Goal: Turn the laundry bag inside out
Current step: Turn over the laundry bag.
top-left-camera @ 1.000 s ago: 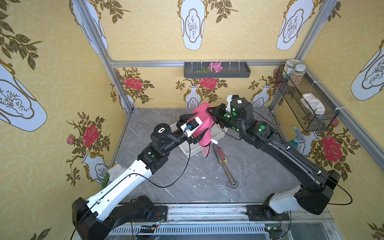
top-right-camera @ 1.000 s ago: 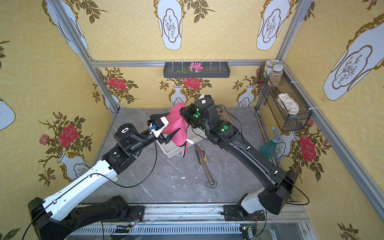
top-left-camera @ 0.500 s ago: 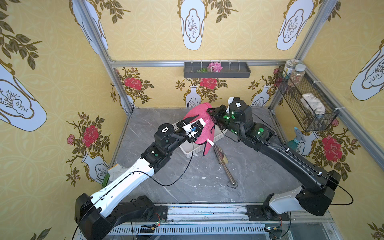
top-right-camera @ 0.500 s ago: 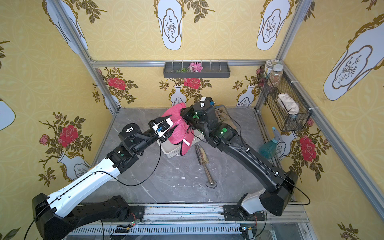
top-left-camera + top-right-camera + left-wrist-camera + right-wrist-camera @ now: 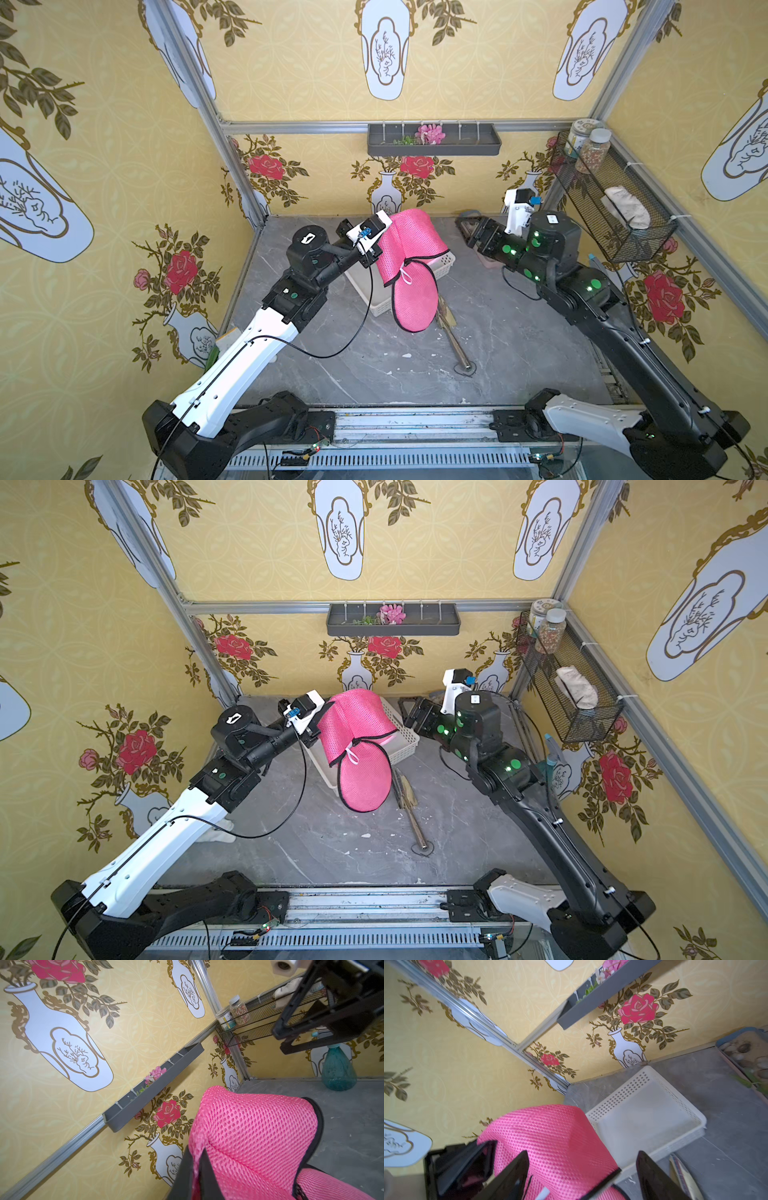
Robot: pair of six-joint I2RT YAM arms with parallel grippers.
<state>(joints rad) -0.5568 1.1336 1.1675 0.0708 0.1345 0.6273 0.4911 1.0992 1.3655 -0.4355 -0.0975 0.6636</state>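
Note:
The pink mesh laundry bag (image 5: 411, 253) (image 5: 357, 729) hangs above the white basket (image 5: 445, 266) (image 5: 406, 734). Its black-trimmed lower flap droops past the basket's front edge. My left gripper (image 5: 383, 244) (image 5: 322, 726) is shut on the bag's upper left edge. In the left wrist view the two dark fingers (image 5: 208, 1172) of the left gripper (image 5: 196, 1159) pinch a fold of the laundry bag (image 5: 255, 1136). My right gripper (image 5: 467, 228) (image 5: 409, 712) stands open to the right of the bag, apart from it. In the right wrist view the right gripper (image 5: 581, 1153) holds nothing, and the laundry bag (image 5: 550, 1147) lies beyond it.
A hand trowel (image 5: 453, 336) (image 5: 411, 812) lies on the grey table in front of the basket. A teal spray bottle (image 5: 337, 1068) stands by the right wall under a black wire rack (image 5: 615, 208). A tray of stones (image 5: 745, 1051) sits at the back. A grey shelf (image 5: 432, 141) hangs on the back wall.
My left gripper has shut on the bag. My right gripper has let go, opened and drawn back to the right. The bag's lower flap has dropped and hangs lower.

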